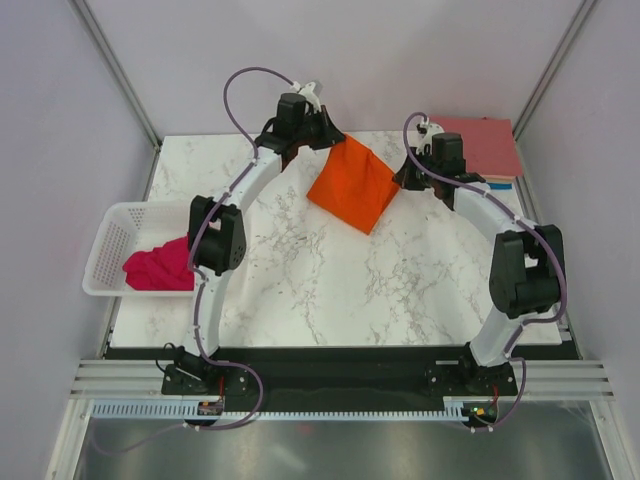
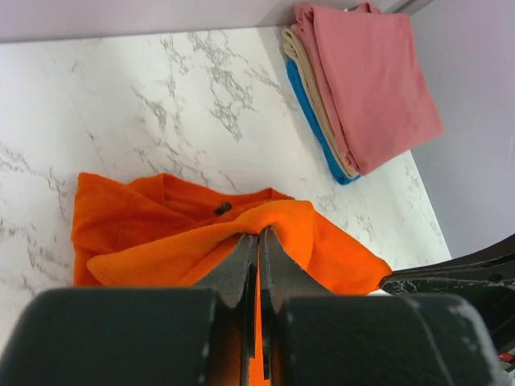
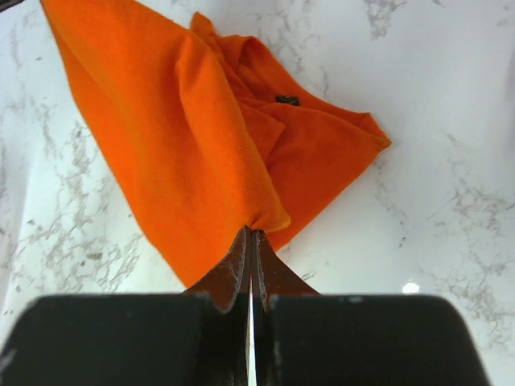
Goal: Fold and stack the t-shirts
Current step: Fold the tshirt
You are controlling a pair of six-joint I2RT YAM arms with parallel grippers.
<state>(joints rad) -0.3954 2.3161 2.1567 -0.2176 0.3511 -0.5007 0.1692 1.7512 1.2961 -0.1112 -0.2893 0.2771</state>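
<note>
The bright orange t-shirt (image 1: 352,184) hangs stretched between both grippers above the far middle of the table, its lower part resting on the marble. My left gripper (image 1: 322,130) is shut on its left top edge; the left wrist view shows the jaws pinching orange cloth (image 2: 201,233). My right gripper (image 1: 404,176) is shut on its right edge, with cloth (image 3: 185,145) bunched at the fingertips. The magenta-pink t-shirt (image 1: 160,264) lies crumpled in the basket. The folded stack (image 1: 482,146), salmon-pink on top, sits at the far right corner; peach and blue layers show beneath it (image 2: 354,80).
A white plastic basket (image 1: 112,235) stands at the table's left edge. The marble table (image 1: 330,290) ends at a black strip near the arm bases. Frame posts and grey walls close in the far corners.
</note>
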